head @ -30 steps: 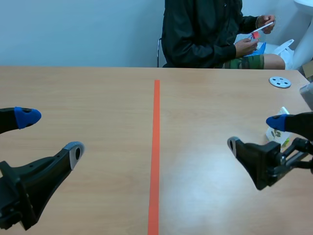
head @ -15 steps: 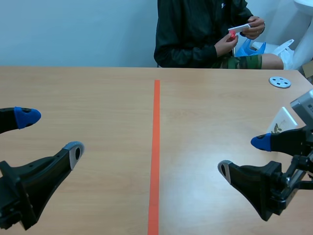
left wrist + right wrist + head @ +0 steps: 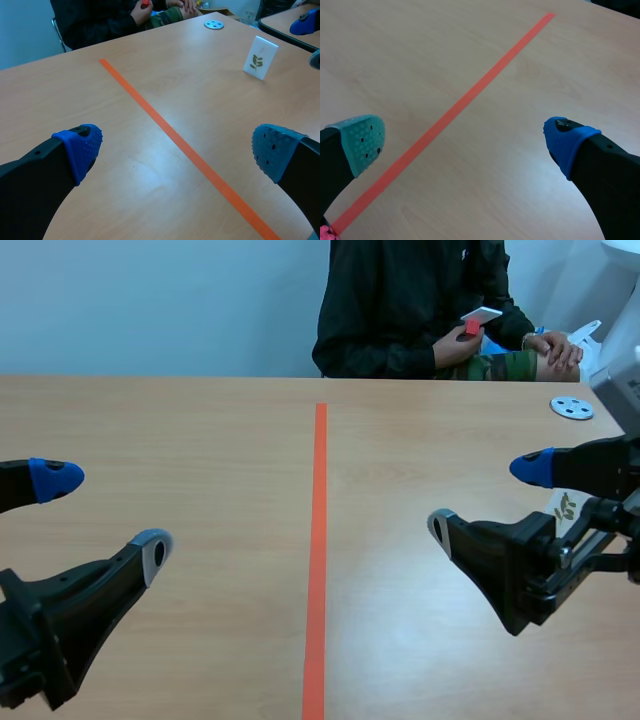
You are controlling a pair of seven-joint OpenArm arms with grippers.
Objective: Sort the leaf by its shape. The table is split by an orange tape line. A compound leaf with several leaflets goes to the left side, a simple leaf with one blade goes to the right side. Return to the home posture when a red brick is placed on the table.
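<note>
Wooden table (image 3: 200, 430) is divided by an orange tape line (image 3: 318, 540); a person (image 3: 400, 310) is seated at its far edge. Left gripper (image 3: 105, 512) and right gripper (image 3: 485, 497) are held wide open and empty near the left and right edges. A leaf card (image 3: 260, 57) showing several leaflets is stood upright near the right edge. A grey disc (image 3: 572, 407) is seen at the far right corner.

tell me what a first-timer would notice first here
The orange tape line splitting the table down its middle stands out, with the left arm and right arm low at either side, jaws open on nothing. On the right side stands a small white card showing a sprig of several leaflets. Across the table a person holds a small red thing.
</note>
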